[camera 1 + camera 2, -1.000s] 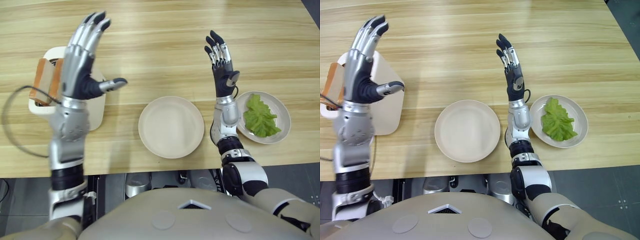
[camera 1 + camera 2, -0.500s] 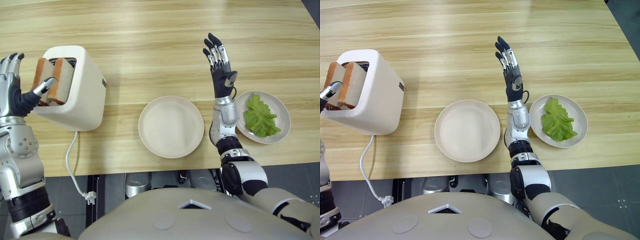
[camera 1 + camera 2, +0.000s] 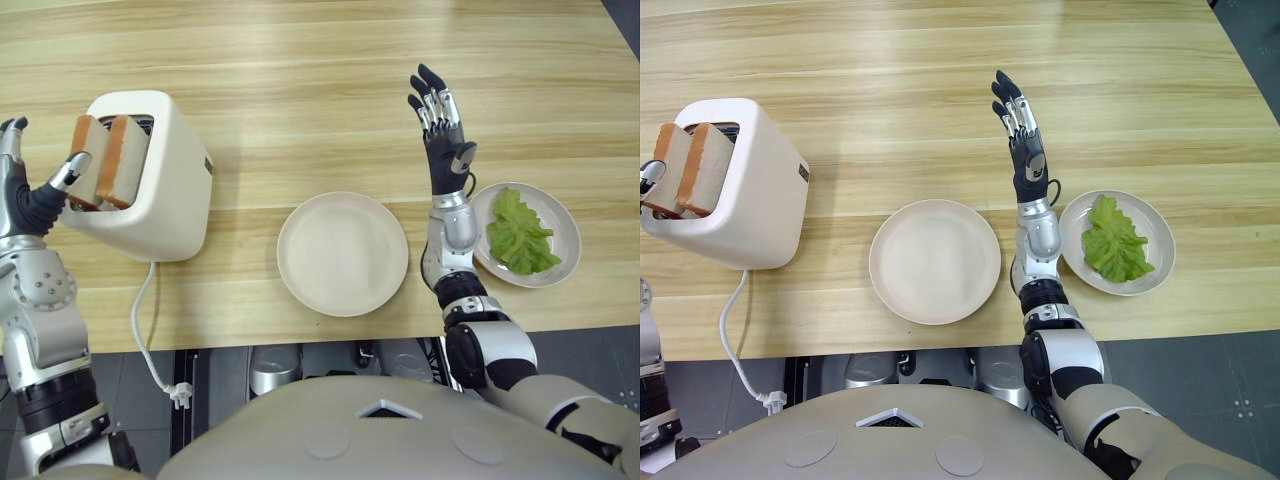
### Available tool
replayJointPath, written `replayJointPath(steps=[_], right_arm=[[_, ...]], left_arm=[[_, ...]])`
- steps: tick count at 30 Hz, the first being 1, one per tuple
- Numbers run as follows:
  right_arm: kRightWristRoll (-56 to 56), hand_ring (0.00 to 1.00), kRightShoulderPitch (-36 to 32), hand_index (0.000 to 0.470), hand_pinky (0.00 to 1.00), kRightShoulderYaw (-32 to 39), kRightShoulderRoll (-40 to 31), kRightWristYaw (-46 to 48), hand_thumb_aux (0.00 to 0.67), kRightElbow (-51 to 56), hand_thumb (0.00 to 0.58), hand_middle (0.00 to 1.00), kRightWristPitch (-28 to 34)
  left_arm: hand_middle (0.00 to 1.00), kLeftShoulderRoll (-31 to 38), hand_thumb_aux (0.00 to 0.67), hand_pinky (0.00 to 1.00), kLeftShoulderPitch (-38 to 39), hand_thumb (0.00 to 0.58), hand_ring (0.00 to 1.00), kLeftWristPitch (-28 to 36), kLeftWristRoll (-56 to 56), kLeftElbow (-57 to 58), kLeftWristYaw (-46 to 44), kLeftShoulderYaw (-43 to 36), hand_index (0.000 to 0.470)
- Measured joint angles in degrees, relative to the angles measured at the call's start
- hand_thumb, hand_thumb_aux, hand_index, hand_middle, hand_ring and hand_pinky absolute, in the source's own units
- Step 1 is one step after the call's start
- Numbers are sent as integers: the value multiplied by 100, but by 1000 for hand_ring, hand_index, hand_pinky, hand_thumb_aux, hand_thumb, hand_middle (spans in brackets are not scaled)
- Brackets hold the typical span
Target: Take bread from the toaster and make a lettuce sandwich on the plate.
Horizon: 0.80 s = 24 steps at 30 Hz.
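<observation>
The left robot hand is at the far left, just beside the toaster. Its fingers stand straight up and are not curled. The edge of the view cuts part of them off. Its thumb sticks out to the side, and the tip is right at the outer slice of bread. I cannot tell if it really touches. This hand holds nothing.

The bread is two slices. They stand side by side in the top of the toaster and poke out of it. The toaster is white and sits on the left part of the counter. A white cord runs from its near side, goes over the front edge of the counter and hangs down.

The right robot hand is up over the counter, on the right. Its fingers are straight and close together, and they point away from the robot. It holds nothing too.

The plate is round and pale. It sits in the middle, near the front edge of the counter. To the right is a dish with green lettuce lying in it. The right arm comes up between the plate and the dish.
</observation>
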Motion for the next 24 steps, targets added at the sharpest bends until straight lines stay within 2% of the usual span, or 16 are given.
replayJointPath(steps=[1, 2, 5, 10, 24], right_arm=[[-7, 0, 20, 0, 0, -1, -13, -2, 0, 0, 0, 0, -5], [-21, 0, 33, 0, 0, -2, -19, -6, 0, 0, 0, 0, -9], [-49, 0, 36, 0, 0, -1, -23, -36, 0, -2, 0, 0, -36], [-79, 0, 37, 0, 0, 3, -23, -75, 0, -3, 0, 0, -61], [-138, 0, 44, 0, 0, 18, -17, -122, 0, -5, 0, 0, -72]], left_arm=[[0, 0, 76, 0, -2, 124, 0, 8, -43, 40, 5, -1, 52], [0, 0, 229, 0, -4, 328, 0, 11, -111, 84, 6, -2, 157], [0, 0, 321, 0, -30, 422, 0, 28, -228, 155, 19, -62, 220], [0, 25, 347, 0, -73, 445, 0, 22, -282, 169, 99, -247, 238], [0, 69, 355, 0, -38, 452, 0, 70, -324, 391, 234, -620, 244]])
